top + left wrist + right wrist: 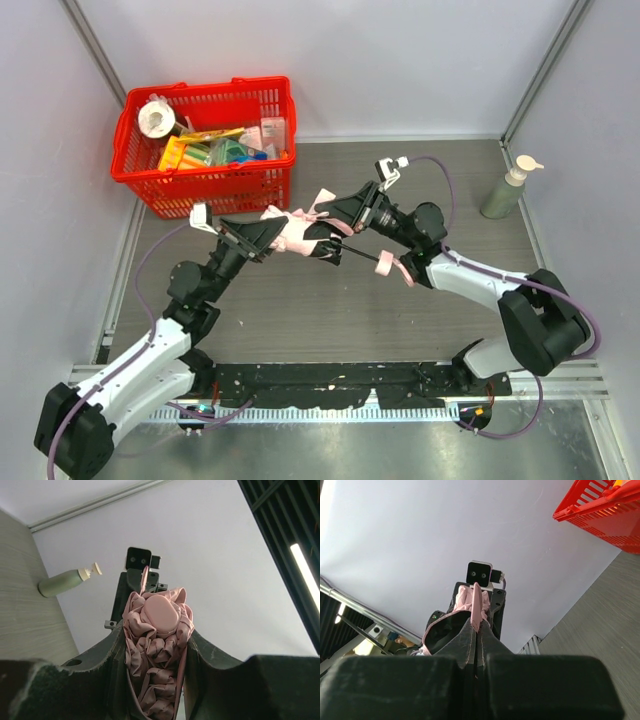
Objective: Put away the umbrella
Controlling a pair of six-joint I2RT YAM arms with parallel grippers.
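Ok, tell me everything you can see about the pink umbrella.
The umbrella is compact, its pale pink fabric collapsed and crumpled into loose folds. A thin black shaft sticks out beyond the right gripper, ending in a small pink handle with a pink strap. It is held roughly level just in front of the red basket. The left gripper clasps the bunched fabric, and the right gripper pinches a fold of it. It is held clear of the table.

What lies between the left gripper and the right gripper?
The umbrella: its bunched pink fabric spans from the left gripper to the right gripper, as the top view shows.
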